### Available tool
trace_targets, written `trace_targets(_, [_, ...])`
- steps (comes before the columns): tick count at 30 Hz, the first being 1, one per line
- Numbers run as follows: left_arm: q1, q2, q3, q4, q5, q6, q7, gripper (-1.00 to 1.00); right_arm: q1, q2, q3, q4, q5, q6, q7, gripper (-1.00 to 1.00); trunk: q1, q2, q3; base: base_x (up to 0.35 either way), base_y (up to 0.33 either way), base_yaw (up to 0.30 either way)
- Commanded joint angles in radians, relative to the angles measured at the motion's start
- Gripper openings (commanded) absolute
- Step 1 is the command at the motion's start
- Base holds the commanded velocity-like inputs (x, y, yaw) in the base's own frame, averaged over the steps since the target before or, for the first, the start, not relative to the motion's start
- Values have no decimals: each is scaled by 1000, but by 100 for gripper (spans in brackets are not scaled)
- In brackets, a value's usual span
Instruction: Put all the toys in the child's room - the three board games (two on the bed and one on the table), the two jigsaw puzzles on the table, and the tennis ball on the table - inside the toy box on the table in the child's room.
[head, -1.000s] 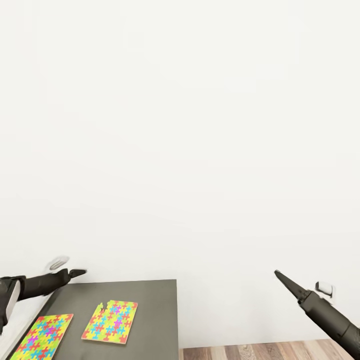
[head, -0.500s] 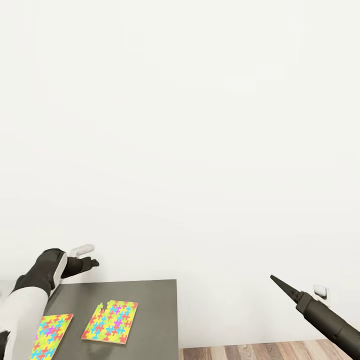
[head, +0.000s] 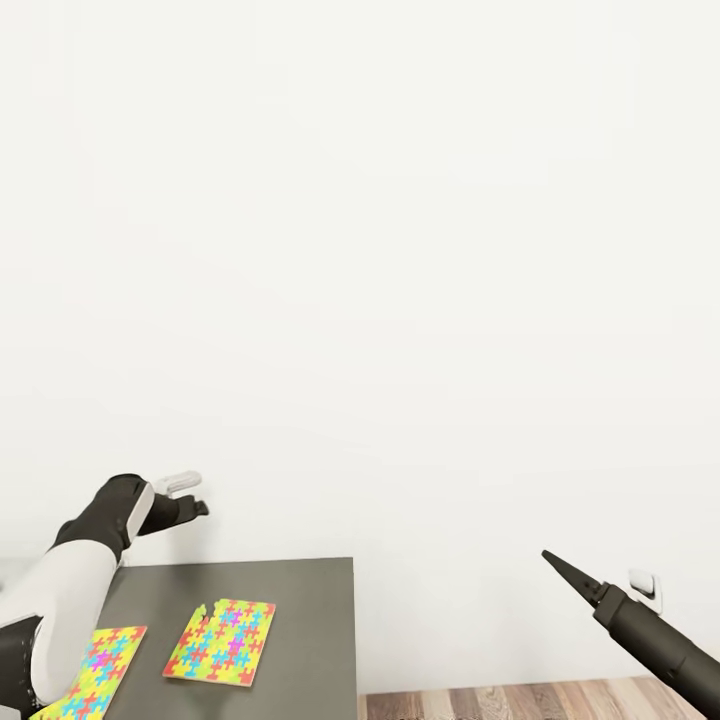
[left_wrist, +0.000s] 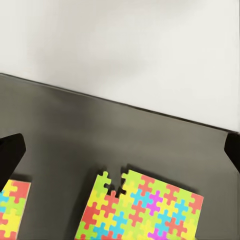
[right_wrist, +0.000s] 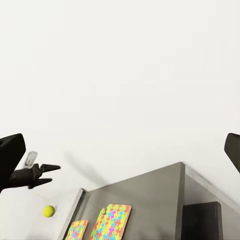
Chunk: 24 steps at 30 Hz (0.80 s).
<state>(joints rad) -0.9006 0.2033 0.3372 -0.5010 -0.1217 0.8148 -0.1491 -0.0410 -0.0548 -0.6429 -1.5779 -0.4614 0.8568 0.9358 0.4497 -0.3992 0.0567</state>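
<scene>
- The left end effector (head: 190, 497) hangs above the far left corner of the dark counter (head: 300, 620), holding nothing; in the left wrist view its two dark fingertips (left_wrist: 11, 152) sit at opposite borders, so the fingers are spread wide.
- The right end effector (head: 556, 563) is out beyond the counter's right edge, over the wood-plank floor (head: 520, 703), empty; its fingertips (right_wrist: 10, 150) likewise stand wide apart in the right wrist view.
- Two jigsaw puzzles lie flat on the dark counter, side by side but apart: the right puzzle (head: 220, 643) mid-counter, with a notch in its far edge, and the left puzzle (head: 95, 665) near the counter's left edge, partly covered by the left forearm.
- One tennis ball (right_wrist: 48, 211) rests beyond the left edge of the dark section, seen in the right wrist view.
- A white wall (head: 400, 250) stands behind the counter.
</scene>
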Motion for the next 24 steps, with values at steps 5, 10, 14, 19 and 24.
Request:
trace_targets(5, [-3,-10,-29,3,-11,2,-7,100,0,0,-2,2,-3,6,3,100,0,-1,-8,0,0,0])
trace_targets(10, [-4,-14,-59,4,-9,1,-11,100,0,0,-3,3,-4,6,3,100,0,-1,-16,0,0,0])
trace_targets(14, [-4,-17,-74,5,-8,1,-15,100,0,0,-3,3,-5,6,3,100,0,-1,-22,0,0,0])
trace_targets(19, [-4,-17,-87,5,-8,-2,-21,100,0,0,-2,3,-5,5,4,100,0,-1,-30,0,0,0])
trace_targets(24, [-4,-17,-90,5,-7,-9,-22,100,0,0,-2,3,-5,5,4,100,0,-1,-39,0,0,0])
